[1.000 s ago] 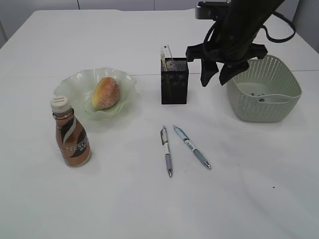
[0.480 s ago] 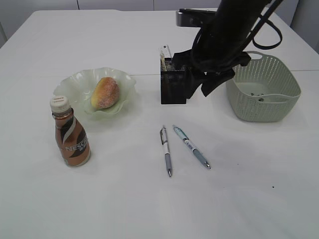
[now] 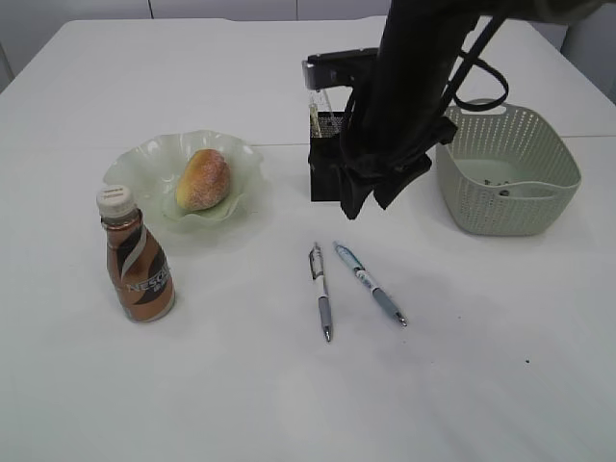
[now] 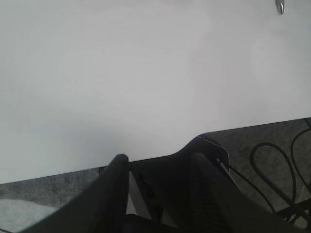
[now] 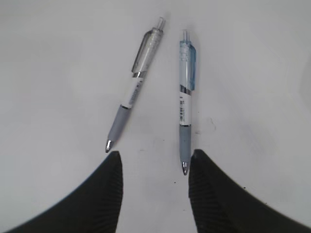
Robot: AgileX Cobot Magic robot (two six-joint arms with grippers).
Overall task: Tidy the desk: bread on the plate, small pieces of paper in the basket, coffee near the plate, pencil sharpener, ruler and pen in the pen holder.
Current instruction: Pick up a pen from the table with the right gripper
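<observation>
Right gripper (image 3: 369, 204) hangs over the table (image 3: 289, 385) in front of the pen holder (image 3: 332, 173), fingers (image 5: 104, 194) apart, holding nothing. Two pens lie side by side below it: clear pen (image 5: 136, 97) and blue pen (image 5: 185, 102). Left gripper (image 4: 158, 170) sits at the table edge, fingers part open, empty. Bread (image 3: 204, 179) on plate (image 3: 135, 159). Coffee bottle (image 3: 138, 260) upright just beside plate. Basket (image 3: 510, 202) right of the pen holder.

- Worktop (image 3: 289, 404): smooth, matt white.
- Pens (image 5: 186, 92): clear glossy plastic, grey rubbery grips, metal tips.
- Basket (image 3: 539, 207): matt perforated plastic.
- Plate (image 3: 144, 159): glossy, translucent green.
- Holder (image 3: 325, 178): black mesh.
- Right tool (image 5: 154, 165): fingers (image 5: 104, 194) ribbed matt black.
</observation>
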